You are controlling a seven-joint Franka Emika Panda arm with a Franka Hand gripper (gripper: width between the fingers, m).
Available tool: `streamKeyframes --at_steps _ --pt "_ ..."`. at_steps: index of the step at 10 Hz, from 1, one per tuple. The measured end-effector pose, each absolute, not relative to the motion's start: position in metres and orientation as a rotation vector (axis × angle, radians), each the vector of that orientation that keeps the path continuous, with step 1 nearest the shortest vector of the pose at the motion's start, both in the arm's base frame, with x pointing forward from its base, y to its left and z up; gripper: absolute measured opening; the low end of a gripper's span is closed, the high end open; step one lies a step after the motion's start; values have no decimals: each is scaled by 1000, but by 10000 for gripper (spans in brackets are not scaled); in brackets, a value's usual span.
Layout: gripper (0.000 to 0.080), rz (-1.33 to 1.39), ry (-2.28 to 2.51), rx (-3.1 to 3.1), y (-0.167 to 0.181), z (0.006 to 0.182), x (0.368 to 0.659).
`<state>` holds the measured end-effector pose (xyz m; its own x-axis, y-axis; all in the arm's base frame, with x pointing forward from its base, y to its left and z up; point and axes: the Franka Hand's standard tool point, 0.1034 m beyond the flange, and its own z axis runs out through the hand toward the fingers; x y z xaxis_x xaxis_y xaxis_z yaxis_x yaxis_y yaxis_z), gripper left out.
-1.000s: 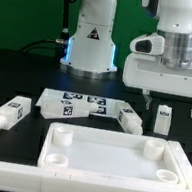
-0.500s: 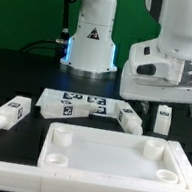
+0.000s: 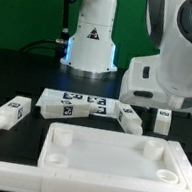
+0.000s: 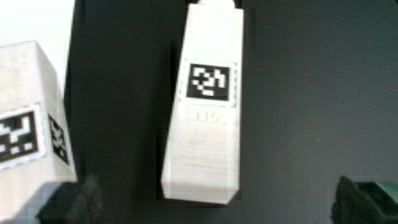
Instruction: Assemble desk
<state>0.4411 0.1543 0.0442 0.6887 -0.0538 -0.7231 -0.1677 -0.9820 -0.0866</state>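
The desk panel (image 3: 114,158) lies low in the exterior frame on the dark worktop (image 3: 11,75). The wrist view shows the gripper (image 4: 210,208), spread wide and empty over a flat-lying tagged leg (image 4: 205,110).

- Our wrist view's edge cuts off the white square-section plastic leg (image 4: 210,100).
- Of the claw (image 4: 214,208) we see only dark, blurred fingertips (image 4: 50,205).
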Motion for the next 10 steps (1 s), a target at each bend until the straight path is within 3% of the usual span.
streamKeyframes --at_steps 10 --pt "649 1302 673 -2583 165 27 421"
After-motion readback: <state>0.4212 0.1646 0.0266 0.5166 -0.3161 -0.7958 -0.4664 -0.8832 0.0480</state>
